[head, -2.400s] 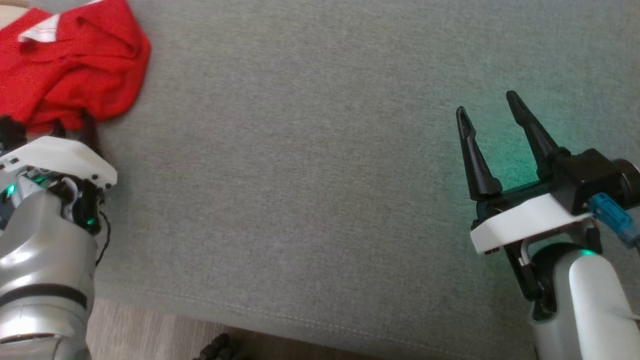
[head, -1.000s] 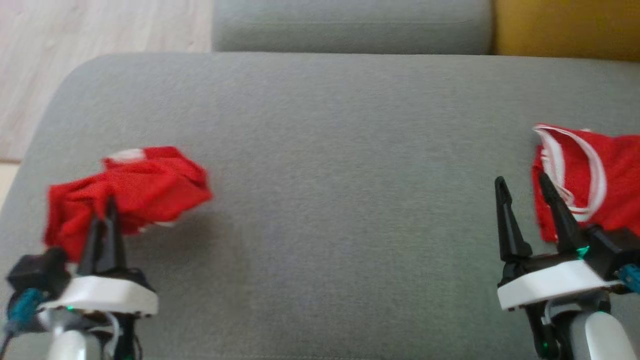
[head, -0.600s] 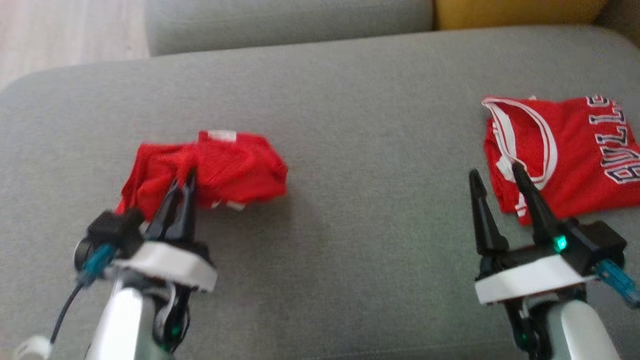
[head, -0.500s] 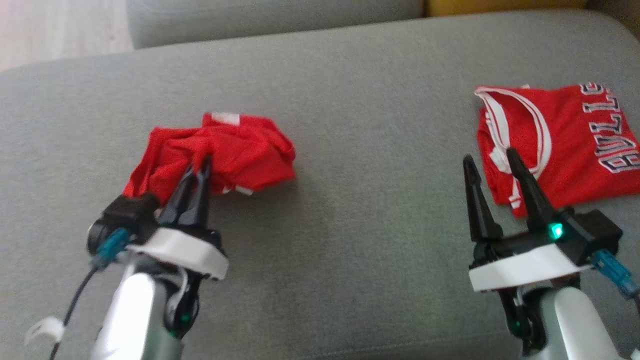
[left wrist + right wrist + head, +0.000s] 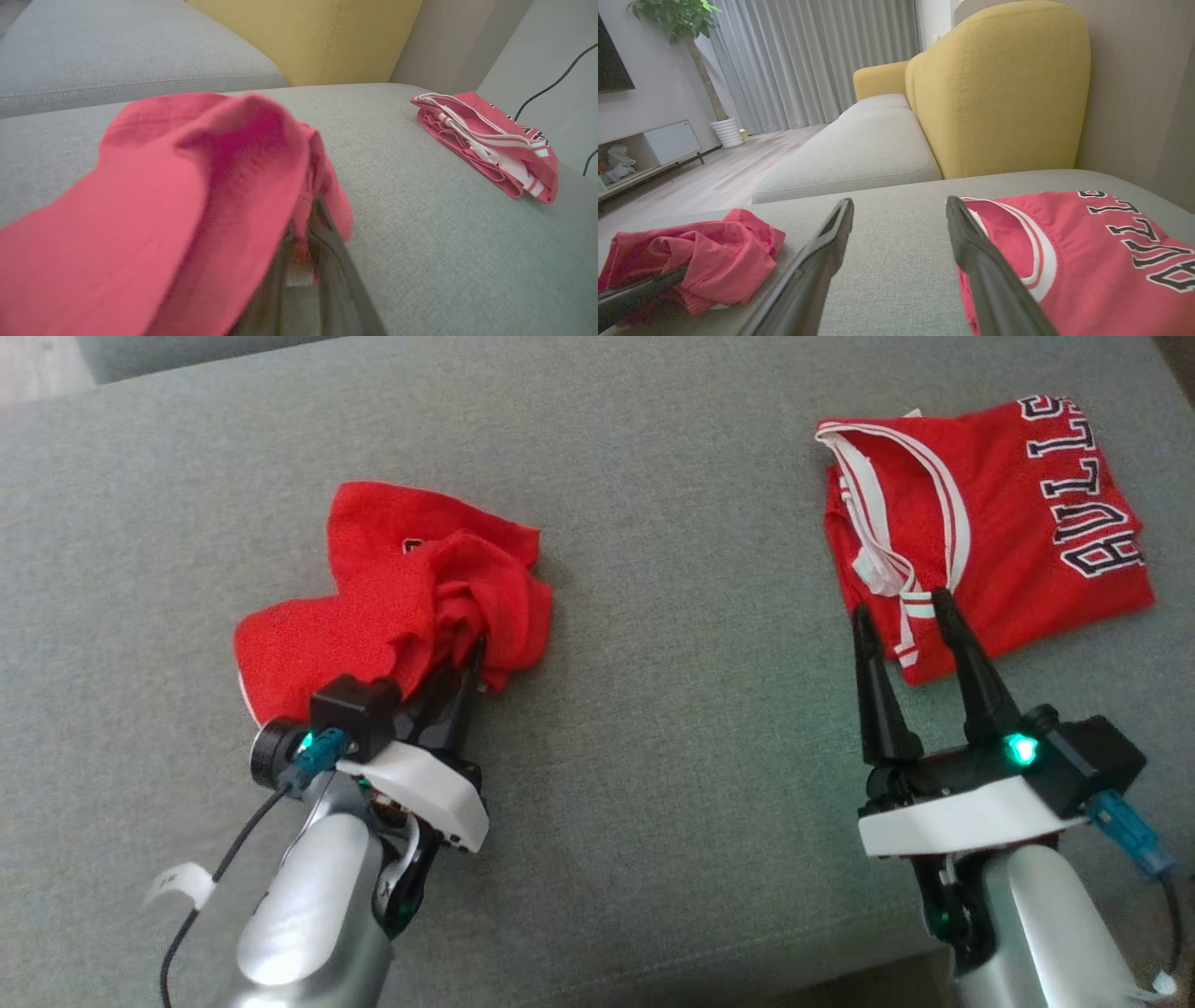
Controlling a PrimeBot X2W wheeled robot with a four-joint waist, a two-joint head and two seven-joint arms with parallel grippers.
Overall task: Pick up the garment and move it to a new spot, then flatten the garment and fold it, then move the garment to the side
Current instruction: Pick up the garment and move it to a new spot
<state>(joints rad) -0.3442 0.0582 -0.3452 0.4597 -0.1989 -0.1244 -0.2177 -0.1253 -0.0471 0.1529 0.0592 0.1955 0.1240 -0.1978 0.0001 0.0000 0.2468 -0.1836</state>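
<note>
Garment point(image 5: 392, 597), red, crumpled on grey cushion point(image 5: 672, 756) — yellow backrest point(image 5: 999, 93), curtains point(image 5: 808, 60), wood floor point(image 5: 728, 172).

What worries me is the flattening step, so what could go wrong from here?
The left end effector is shut on a bunched fold of the crumpled garment; released like this, it may stay wadded. The open right end effector sits at the edge of the folded jersey, so a sweep might snag its white trim.
</note>
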